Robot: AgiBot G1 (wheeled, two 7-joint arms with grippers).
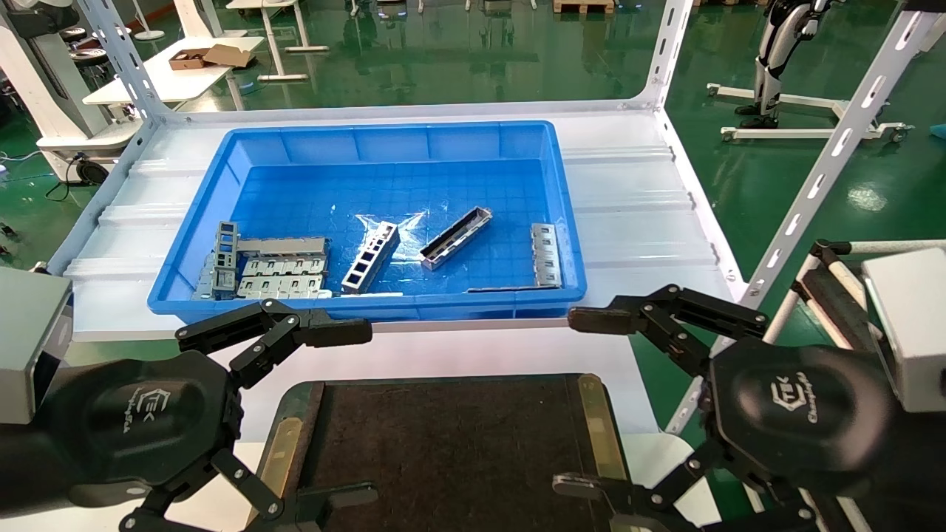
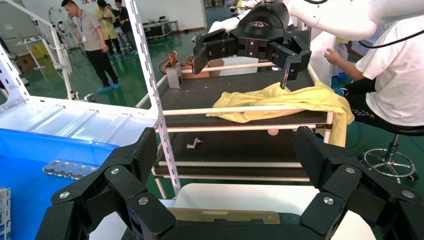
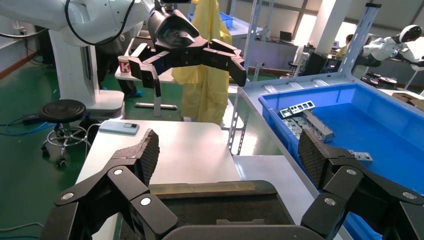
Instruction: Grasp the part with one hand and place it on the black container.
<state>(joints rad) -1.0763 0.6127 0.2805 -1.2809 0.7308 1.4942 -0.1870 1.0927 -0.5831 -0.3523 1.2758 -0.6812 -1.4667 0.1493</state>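
While both grippers, left (image 1: 336, 414) and right (image 1: 591, 403), hover open over the container (image 1: 443, 443), risk: grabbing the ladder bar (image 1: 369, 257) beside the part (image 1: 456, 237).

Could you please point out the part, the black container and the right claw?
part (image 1: 457, 237), head view, middle of its open trough.
black container (image 1: 443, 451), head view, bare black mat.
right claw (image 1: 584, 403), head view, midway between fingertips.
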